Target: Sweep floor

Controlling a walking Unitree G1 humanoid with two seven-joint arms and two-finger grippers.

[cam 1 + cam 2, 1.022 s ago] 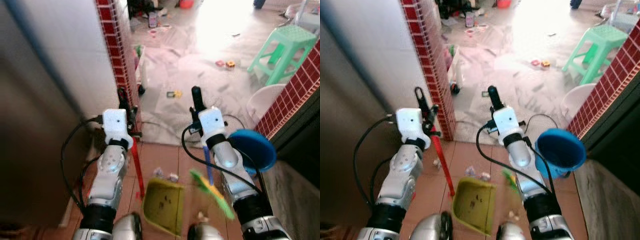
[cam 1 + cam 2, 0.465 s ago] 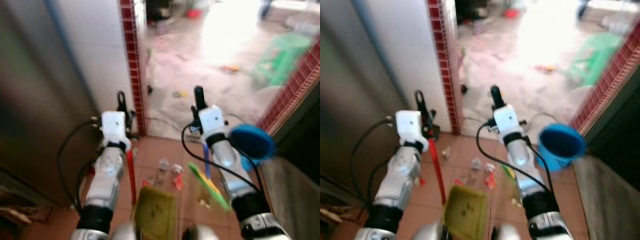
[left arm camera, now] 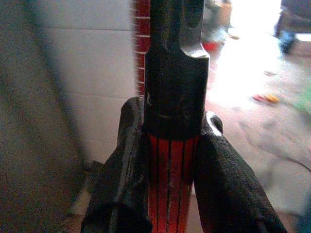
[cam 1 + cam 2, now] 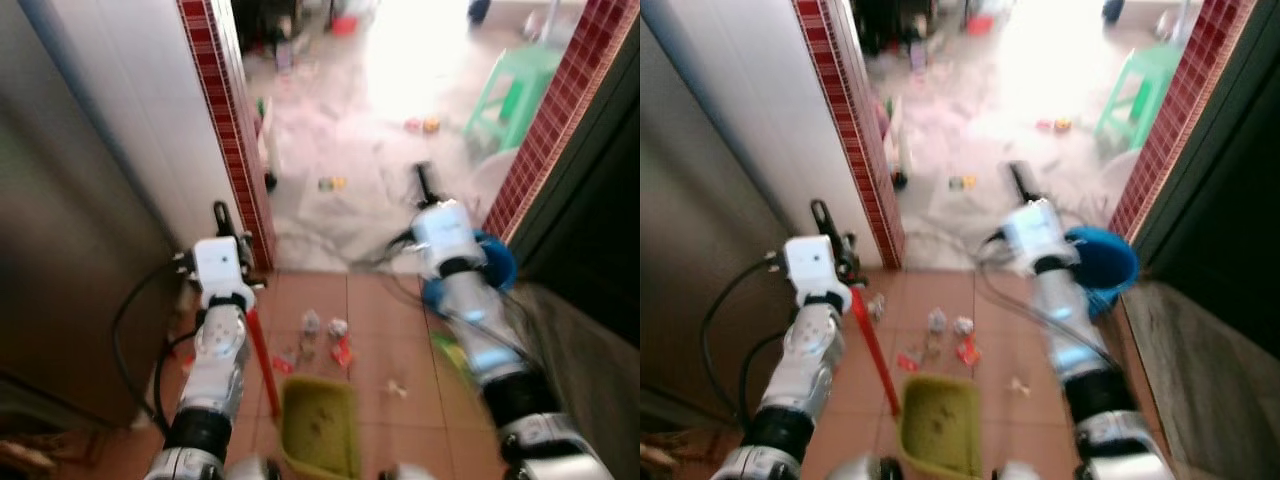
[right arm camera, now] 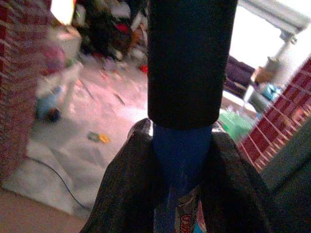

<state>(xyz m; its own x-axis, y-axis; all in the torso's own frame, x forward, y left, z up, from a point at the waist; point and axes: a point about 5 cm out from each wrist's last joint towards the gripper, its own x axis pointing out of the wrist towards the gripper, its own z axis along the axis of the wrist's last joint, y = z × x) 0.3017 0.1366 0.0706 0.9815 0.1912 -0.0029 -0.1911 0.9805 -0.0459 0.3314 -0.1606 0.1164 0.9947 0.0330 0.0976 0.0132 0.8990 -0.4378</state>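
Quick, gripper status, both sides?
Left gripper: shut on the red dustpan handle.
Right gripper: shut on the blue broom handle.

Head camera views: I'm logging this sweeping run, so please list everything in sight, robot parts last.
Dustpan: one, olive green, on the tiles between the arms.
Dustpan handle: one, red, clamped in the left pincer.
Broom handle: one, blue with a black cap, clamped in the right pincer.
Litter scraps: several, white and red, on the tiles ahead of the dustpan.
Bucket: one, blue, beside the right arm.
Stool: one, green, in the far room.
Brick pillar: one, red, left of the doorway.
Left pincer: shut.
Right pincer: shut.
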